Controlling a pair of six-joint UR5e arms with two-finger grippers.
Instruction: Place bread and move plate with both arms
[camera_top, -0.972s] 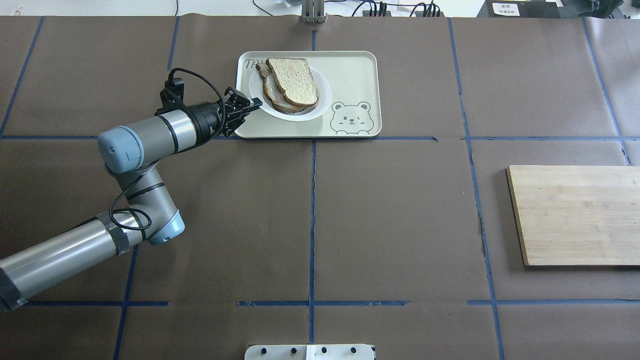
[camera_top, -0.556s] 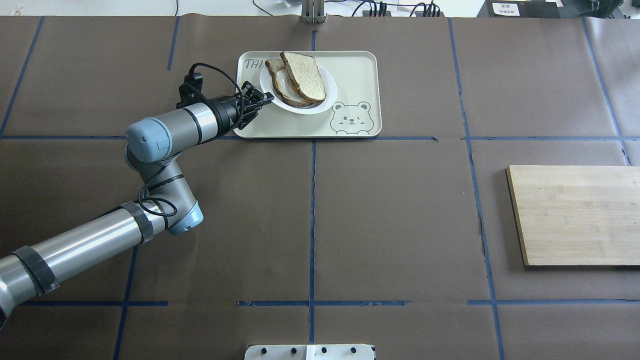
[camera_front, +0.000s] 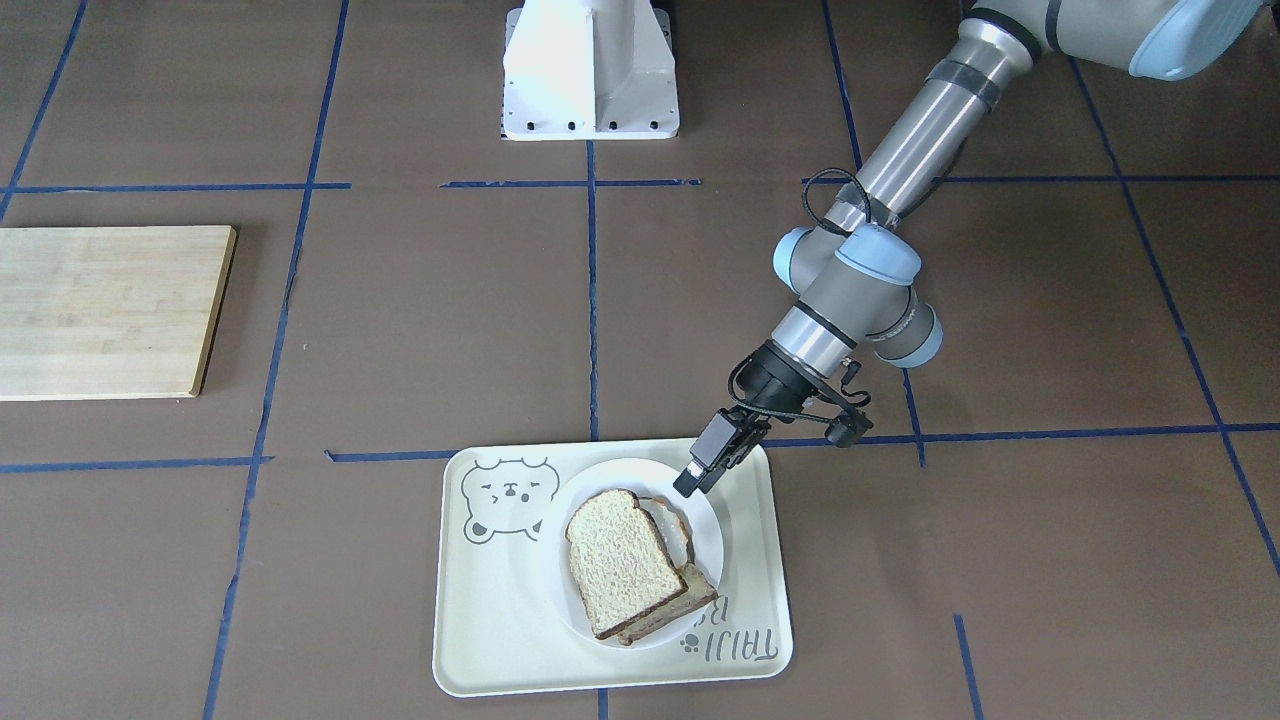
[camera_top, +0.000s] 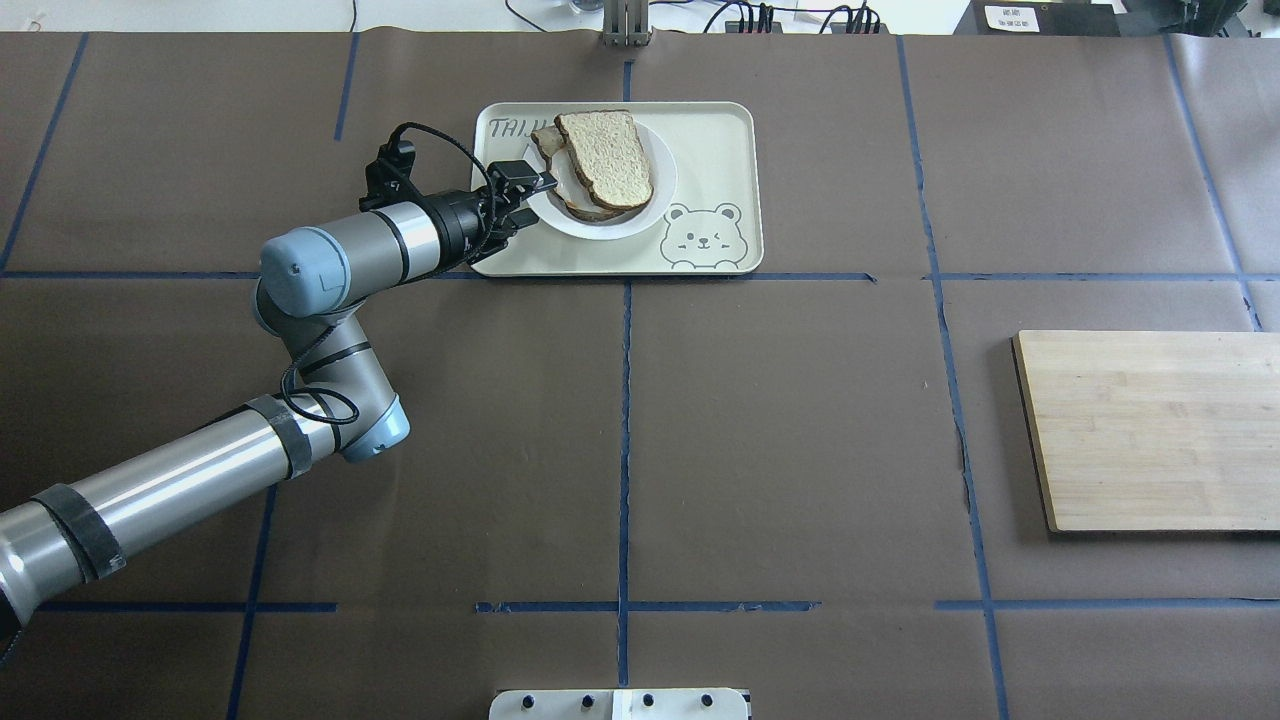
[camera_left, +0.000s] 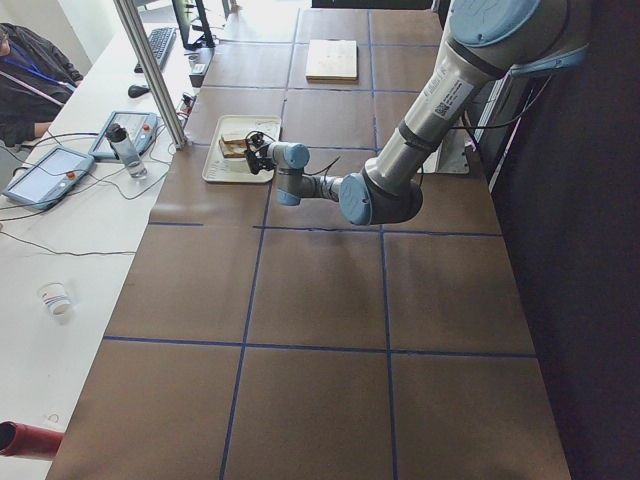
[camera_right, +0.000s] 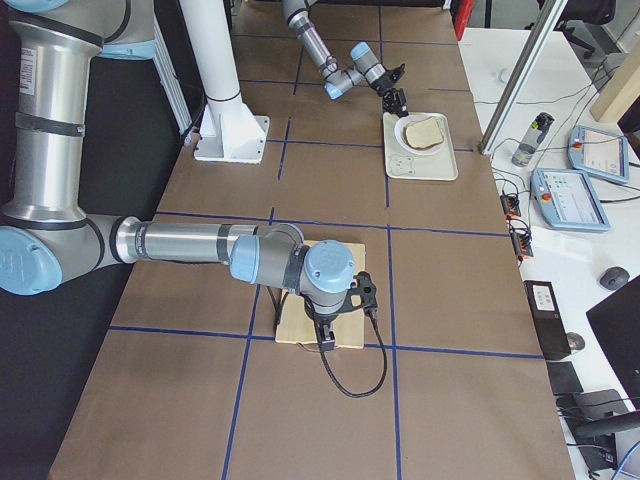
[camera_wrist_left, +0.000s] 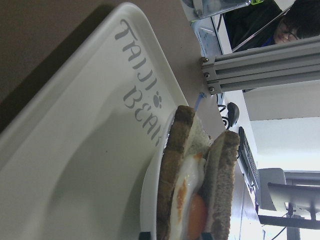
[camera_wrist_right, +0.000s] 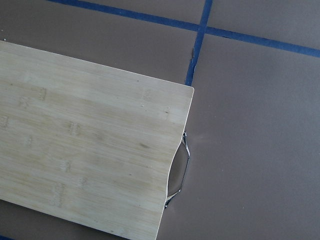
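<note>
The plain bread (camera_top: 605, 158) lies on top of an egg-bearing slice (camera_top: 562, 190) on the small white plate (camera_top: 625, 225), which sits on the cream bear tray (camera_top: 710, 150). My left gripper (camera_top: 530, 185) is at the plate's left rim and is opening. In the front-facing view the left gripper (camera_front: 695, 478) meets the plate (camera_front: 610, 478) beside the bread (camera_front: 620, 560). The left wrist view shows the plain slice (camera_wrist_left: 220, 190) and the egg (camera_wrist_left: 192, 210) edge-on. My right gripper (camera_right: 325, 335) hangs over the wooden board; I cannot tell its state.
A wooden cutting board (camera_top: 1150, 430) lies at the right side of the table, also in the right wrist view (camera_wrist_right: 85, 150). The white pedestal (camera_front: 590, 70) stands at the robot's base. Brown paper with blue tape lines covers the table.
My left gripper has moved right and a little farther onto the tray. The plate has shifted right with it, and the bread slices have turned.
</note>
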